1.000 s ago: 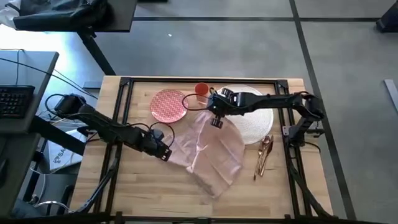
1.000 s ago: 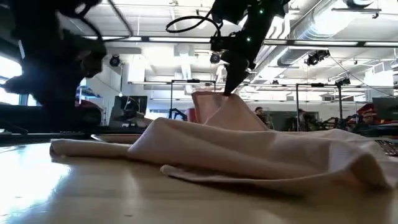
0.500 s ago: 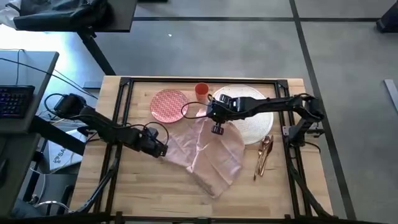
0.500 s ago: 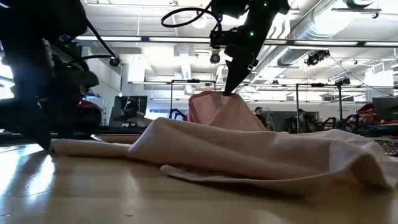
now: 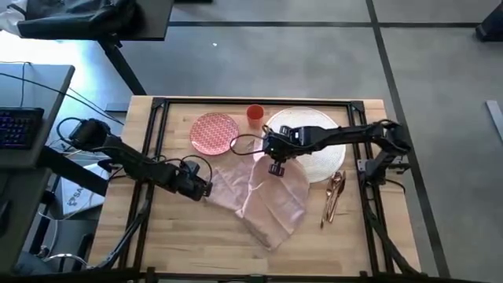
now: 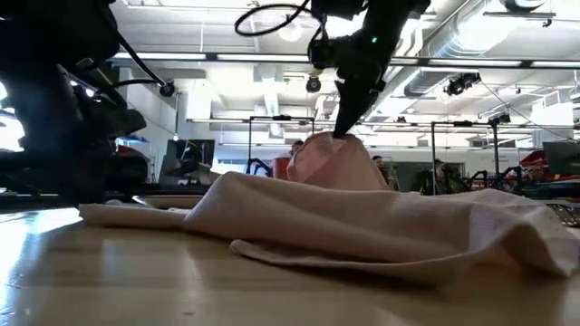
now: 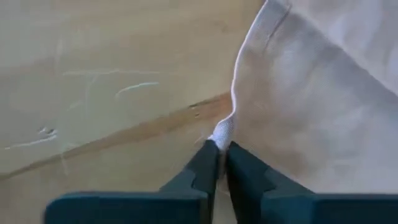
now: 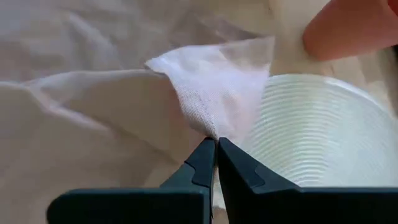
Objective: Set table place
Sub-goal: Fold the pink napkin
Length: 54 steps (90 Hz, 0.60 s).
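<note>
The right claw [image 8: 216, 144] is pinching a raised corner of the beige napkin [image 8: 211, 99] between its closed dark fingers [image 8: 200, 165]. Beside it, the white woven placemat [image 8: 317, 130] is lying under the cloth's edge, with an orange cup [image 8: 351, 28] showing beyond.

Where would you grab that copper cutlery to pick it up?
Probably across the handles, at mid-length, coming straight down from above: the cutlery lies flat on the table, bundled lengthwise beside the placemat, with bare wood around it.
</note>
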### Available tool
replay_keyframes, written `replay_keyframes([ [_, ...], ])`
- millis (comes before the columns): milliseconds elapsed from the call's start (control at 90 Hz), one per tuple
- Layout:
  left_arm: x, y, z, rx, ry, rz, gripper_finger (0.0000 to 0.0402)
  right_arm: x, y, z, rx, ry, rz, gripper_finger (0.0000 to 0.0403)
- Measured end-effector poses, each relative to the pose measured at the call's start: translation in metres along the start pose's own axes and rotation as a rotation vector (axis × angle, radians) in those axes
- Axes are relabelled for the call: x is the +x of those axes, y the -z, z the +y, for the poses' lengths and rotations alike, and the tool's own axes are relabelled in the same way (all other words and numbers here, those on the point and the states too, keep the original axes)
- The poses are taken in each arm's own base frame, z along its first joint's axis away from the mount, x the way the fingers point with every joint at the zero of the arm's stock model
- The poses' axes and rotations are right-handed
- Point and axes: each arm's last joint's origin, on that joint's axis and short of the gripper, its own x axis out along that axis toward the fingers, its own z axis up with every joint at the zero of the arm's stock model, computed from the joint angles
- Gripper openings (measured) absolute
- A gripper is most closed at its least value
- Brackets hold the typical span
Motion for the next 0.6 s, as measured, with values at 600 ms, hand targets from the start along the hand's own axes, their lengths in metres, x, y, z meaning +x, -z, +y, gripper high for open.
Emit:
replay_keyframes([
  [600, -0.227, -0.055, -0.128, 0.503, 0.491, -0.376, 0.0000, -0.147, 0.029, 0.000, 0.136, -0.867, -0.171, 0.0000],
])
